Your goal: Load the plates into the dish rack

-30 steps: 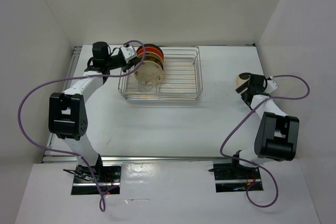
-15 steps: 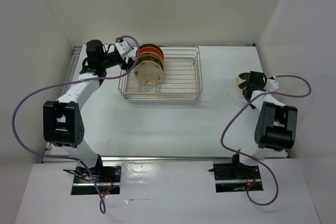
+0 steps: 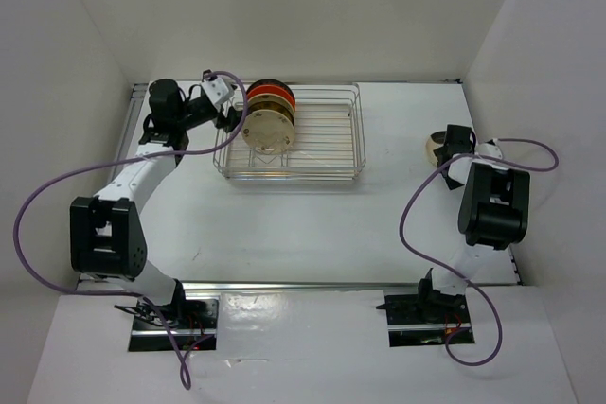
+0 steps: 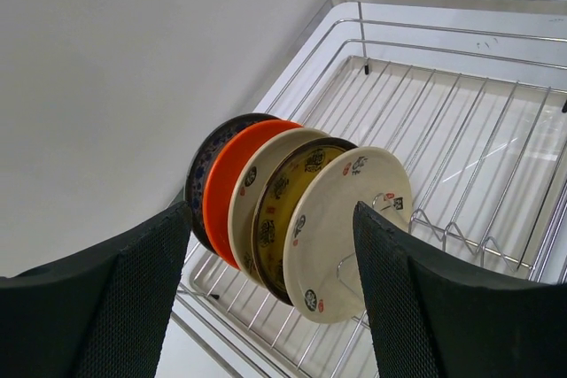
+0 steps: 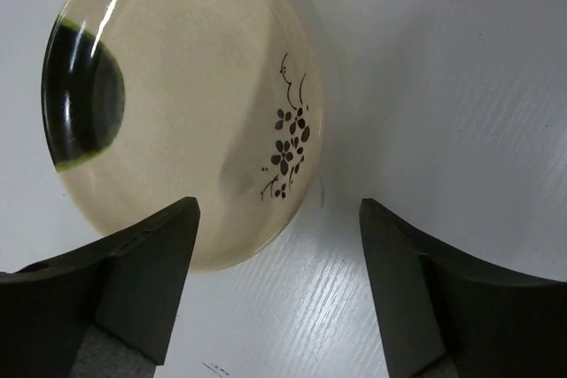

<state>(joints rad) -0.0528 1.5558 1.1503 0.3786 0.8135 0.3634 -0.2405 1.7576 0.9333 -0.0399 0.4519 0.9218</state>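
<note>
The right jaws stand wide open and empty over the rim of a cream plate [image 5: 177,86] lying flat on the worktop [image 5: 461,86]. The plate bears a dark flower sprig. Farther back, the left jaws gape empty just beside the dish rack [image 4: 461,3]. In it five plates [image 4: 350,227] stand on edge: cream, yellow-gold, cream, orange, dark teal. Their small marks cannot be read.

Glossy glazed plates [image 4: 292,210] in a dish rack [image 4: 461,121] of bright, polished metal wire, light glinting off the smooth rods. A cream plate [image 5: 177,112] carries a hard, shiny glaze on a matt white table [image 5: 292,316] with a faint wood-like grain. Black finger pads [image 4: 133,307] look matt, with a fine mesh texture
</note>
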